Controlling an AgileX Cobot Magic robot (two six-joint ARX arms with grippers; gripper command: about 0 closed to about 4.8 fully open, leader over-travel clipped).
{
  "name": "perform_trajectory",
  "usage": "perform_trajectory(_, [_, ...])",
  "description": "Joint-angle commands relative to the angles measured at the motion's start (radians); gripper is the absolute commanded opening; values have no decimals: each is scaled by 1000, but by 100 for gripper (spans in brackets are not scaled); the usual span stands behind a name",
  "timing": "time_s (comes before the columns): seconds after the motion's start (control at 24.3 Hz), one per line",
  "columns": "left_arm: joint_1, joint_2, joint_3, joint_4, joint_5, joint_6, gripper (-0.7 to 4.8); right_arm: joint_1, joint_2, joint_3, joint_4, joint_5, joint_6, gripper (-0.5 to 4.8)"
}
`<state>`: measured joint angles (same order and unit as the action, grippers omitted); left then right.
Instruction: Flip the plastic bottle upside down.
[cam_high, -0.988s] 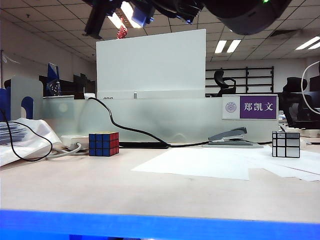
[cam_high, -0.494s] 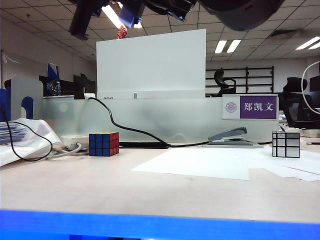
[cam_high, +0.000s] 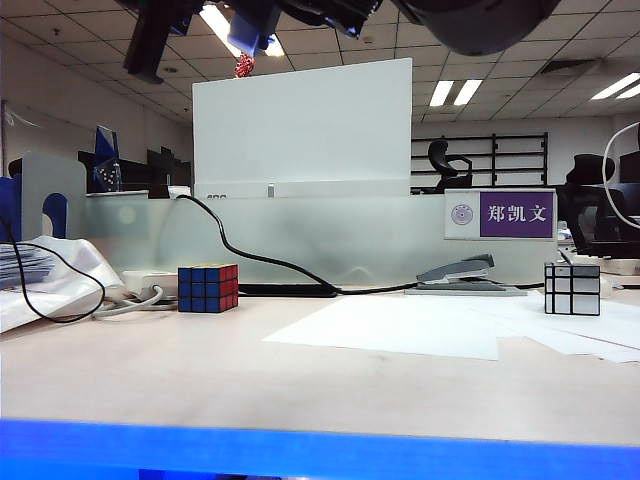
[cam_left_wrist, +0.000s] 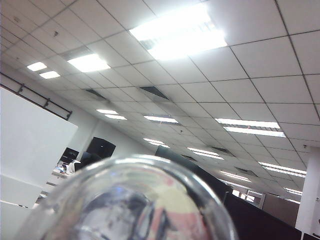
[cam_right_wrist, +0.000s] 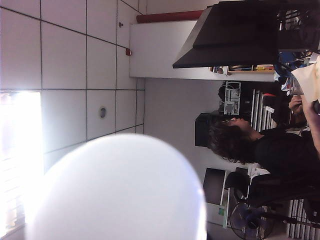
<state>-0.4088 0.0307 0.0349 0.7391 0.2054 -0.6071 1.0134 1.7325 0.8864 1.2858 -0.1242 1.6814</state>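
Overhead, along the top edge of the exterior view, dark arm parts (cam_high: 470, 20) high above the table (cam_high: 150, 370), with a black piece (cam_high: 150, 40) hanging at the left and a blue piece (cam_high: 252, 25) beside it. Cannot pick out either end effector among them.

Close up in the left wrist view, plastic bottle (cam_left_wrist: 135, 205): a clear rounded end filling the near part of the picture, cream, red and black of the label smeared through the plastic, ceiling panels and strip lights behind. No fingers of the left end effector in sight there, so cannot tell whether apart, together or clamped on the bottle.

Close up in the right wrist view, a blurred white rounded shape (cam_right_wrist: 120, 190); cannot tell what. Office ceiling and a seated person (cam_right_wrist: 260, 145) beyond. Right end effector likewise unseen, state not to be told.

Down on the table: a coloured Rubik's cube (cam_high: 208, 288) at left, near a black cable (cam_high: 250, 255); white paper sheets (cam_high: 400, 328) in the middle; a stapler (cam_high: 462, 272) behind them; a silver mirror cube (cam_high: 572, 289) at right, well apart from the coloured one. Behind, a white board (cam_high: 300, 125) and a purple nameplate (cam_high: 500, 214).
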Motion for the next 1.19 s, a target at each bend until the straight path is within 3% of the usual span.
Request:
perform_trajectory(0.04, [-2,2,6,18,16,-11,88,4,-3,5,31,-23,13,-6])
perform_trajectory(0.25, [-1,2,34,13,16,-10,-4,4,-3,5,31,-24,13,-5])
perform_trajectory(0.33, [-1,2,63,-6,14,-6,-5,4,-3,5,31,-24,13,16])
perform_trajectory(0.41, [-1,2,93,-50,3,8,-5,4,-3,5,31,-24,4,182])
perform_trajectory(0.45, [-1,2,108,-77,3,16,-6,4,-3,5,32,-24,-14,317])
perform_trajectory(0.7, [-1,2,133,-139,18,31,-5,-40,-4,6,118,-5,-39,431])
perform_trajectory(0.82, [-1,2,172,-215,50,81,-5,-80,-6,7,129,-14,-42,442])
perform_trajectory(0.99, [-1,30,272,-419,79,213,-6,-172,-19,30,130,-212,-136,430])
perform_trajectory(1.11, [-1,152,373,-538,137,309,-6,-274,-109,30,126,-452,-373,292])
perform_trajectory(1.19, [-1,264,443,-599,167,369,-6,-339,-175,29,125,-554,-431,263])
